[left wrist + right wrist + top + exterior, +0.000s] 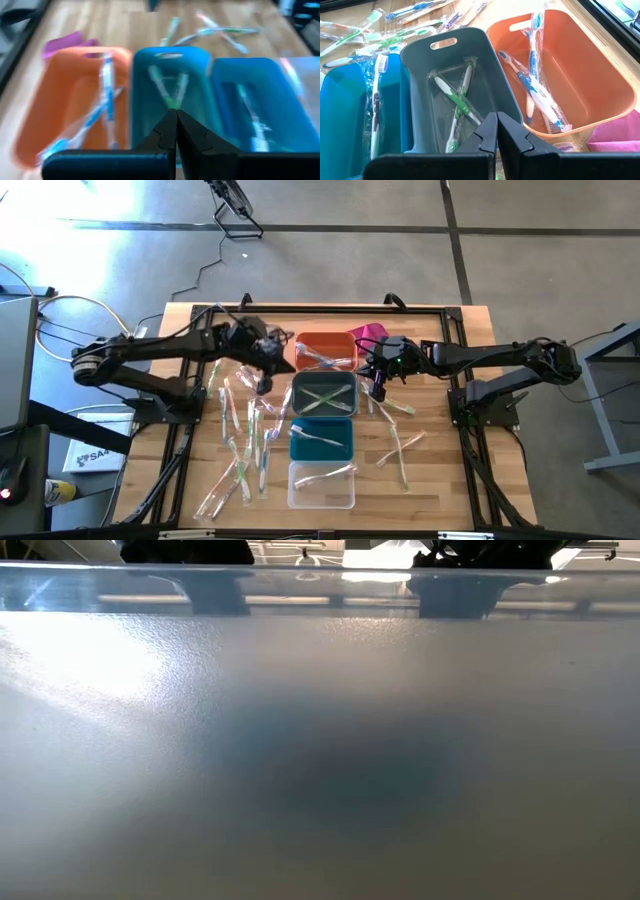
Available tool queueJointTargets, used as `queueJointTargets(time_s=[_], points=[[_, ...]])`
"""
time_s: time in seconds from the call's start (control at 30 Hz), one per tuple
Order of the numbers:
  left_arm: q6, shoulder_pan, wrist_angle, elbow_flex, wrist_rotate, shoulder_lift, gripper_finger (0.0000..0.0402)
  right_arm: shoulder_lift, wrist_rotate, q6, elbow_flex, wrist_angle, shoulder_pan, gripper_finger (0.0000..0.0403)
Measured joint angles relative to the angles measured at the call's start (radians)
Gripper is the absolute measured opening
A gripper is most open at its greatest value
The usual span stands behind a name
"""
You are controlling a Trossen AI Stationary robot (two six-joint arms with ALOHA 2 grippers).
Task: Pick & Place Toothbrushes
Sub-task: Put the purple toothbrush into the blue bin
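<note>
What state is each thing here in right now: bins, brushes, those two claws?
Orange bin: holds blue toothbrushes.
Grey bin: holds two crossed green toothbrushes.
Teal bin: holds one toothbrush.
Clear bin: holds one.
Left end effector: shut, empty.
Right end effector: shut, empty.

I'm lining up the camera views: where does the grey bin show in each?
High: grey bin, centre, second in the row.
Low: not in it.
Left wrist: middle, above the fingers.
Right wrist: centre.
Shared landmark: orange bin next to it.
</note>
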Motion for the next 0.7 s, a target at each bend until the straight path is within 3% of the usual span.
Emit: queueJointTargets(time_s=[0.1, 0.3, 0.6, 0.7], points=[[0.008, -0.063, -0.027, 0.000, -0.016, -0.002, 0.0001, 0.000, 0.000, 0.001, 0.000, 0.001, 0.000, 0.0004], [0.028, -0.139, -0.247, 0.000, -0.202, -0.002, 0.0001, 0.000, -0.001, 0.007, 0.000, 0.002, 0.000, 0.0004], [-0.176, -0.147, -0.481, 0.000, -0.474, -0.002, 0.0001, 0.000, -0.001, 0.008, 0.000, 0.006, 0.000, 0.0004], [-0.180, -0.147, -0.580, 0.000, -0.497, -0.002, 0.0001, 0.000, -0.001, 0.008, 0.000, 0.006, 0.000, 0.0004]])
